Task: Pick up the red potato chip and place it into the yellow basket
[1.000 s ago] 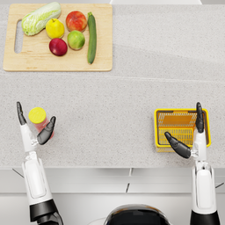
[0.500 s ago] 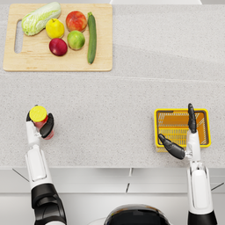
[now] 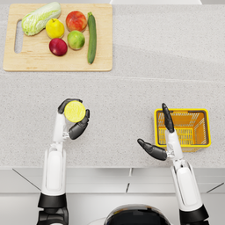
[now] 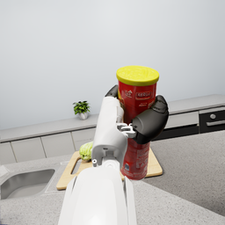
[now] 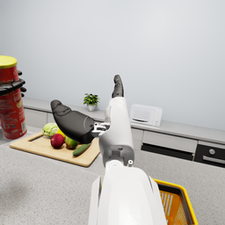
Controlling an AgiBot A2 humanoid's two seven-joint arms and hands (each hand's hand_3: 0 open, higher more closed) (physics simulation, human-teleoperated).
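Observation:
My left hand [image 3: 74, 121] grips the red potato chip can [image 4: 136, 124], an upright tube with a yellow lid [image 3: 75, 111]. The can hangs above the counter, its base clear of the surface in the left wrist view. In the right wrist view the same can [image 5: 10, 103] shows with my left hand's fingers [image 5: 10, 86] wrapped round it. The yellow basket [image 3: 201, 129] stands on the counter at the right, near the front edge. My right hand [image 3: 161, 139] hovers at the basket's left side, fingers spread, holding nothing.
A wooden cutting board [image 3: 30, 66] lies at the back left with a cabbage [image 3: 40, 17], a cucumber [image 3: 92, 37] and several round fruits. The grey counter's front edge [image 3: 110, 167] runs beneath my forearms.
My left hand closed round the can, lifted it and carried it to the right. My right hand drifted left, from over the basket to its left edge.

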